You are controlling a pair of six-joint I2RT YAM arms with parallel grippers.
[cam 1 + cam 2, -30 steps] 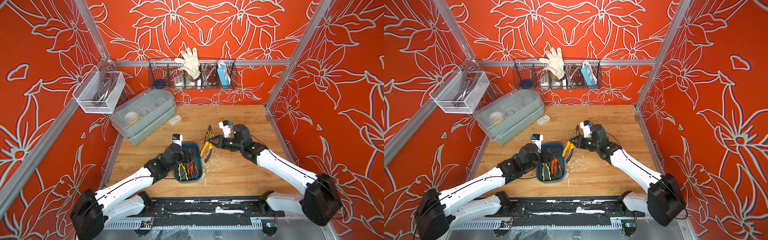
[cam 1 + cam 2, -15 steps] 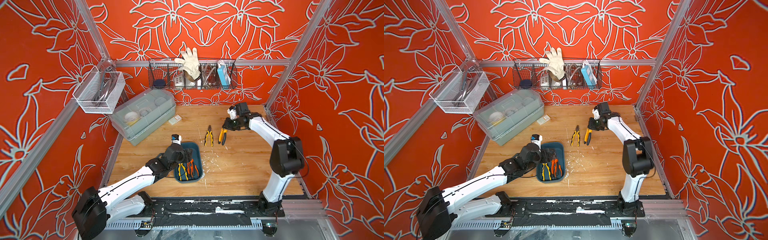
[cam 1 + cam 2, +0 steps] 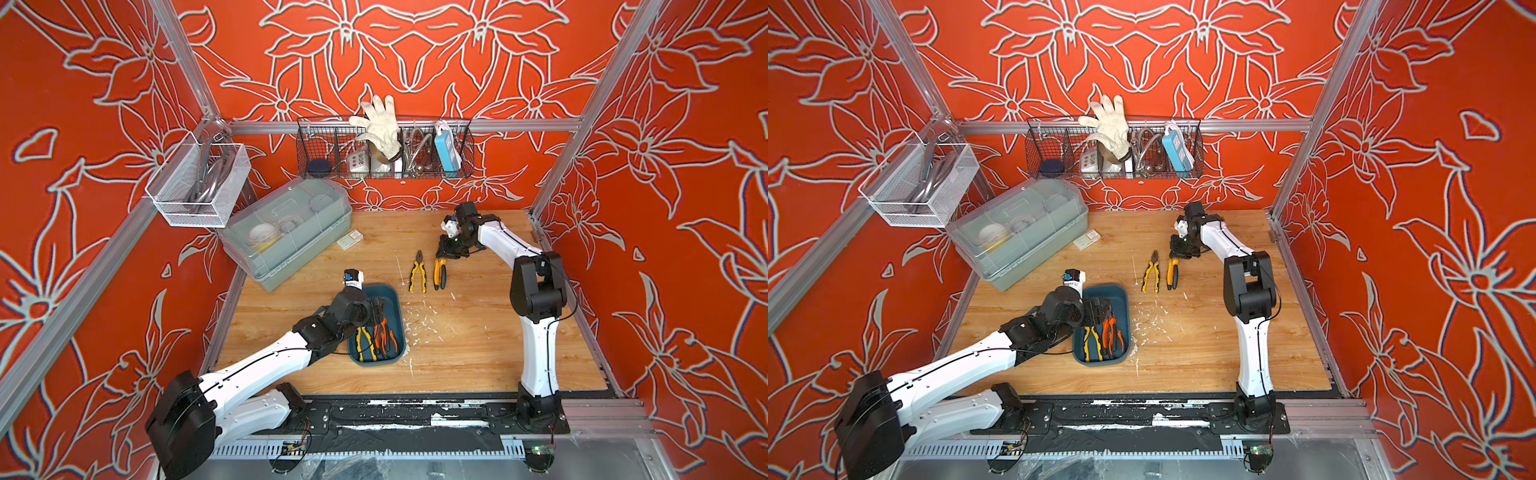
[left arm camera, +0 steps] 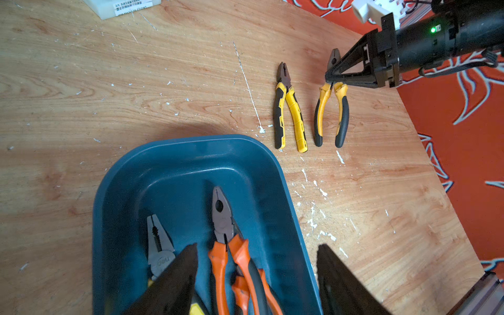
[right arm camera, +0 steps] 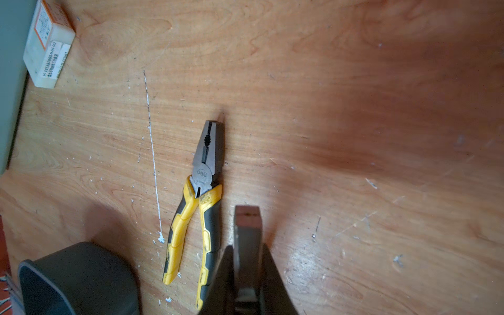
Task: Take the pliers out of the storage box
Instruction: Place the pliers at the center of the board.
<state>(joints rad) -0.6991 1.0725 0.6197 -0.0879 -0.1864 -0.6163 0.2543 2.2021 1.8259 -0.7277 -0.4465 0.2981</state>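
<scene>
Three pliers sit in the storage box. Just beyond it on the table, the second yellow pair now lies beside the first yellow pair; a second ago the right end effector was carrying it over. It's clamped shut on that pair's head, so two are out. Left end effector hangs partly open, empty, over the box. Its fingers hide the handles there; the right wrist view shows just a grey stub of the gripped pair.

Orange floral walls enclose a wooden tabletop (scuffed, perhaps paint-flecked).
</scene>
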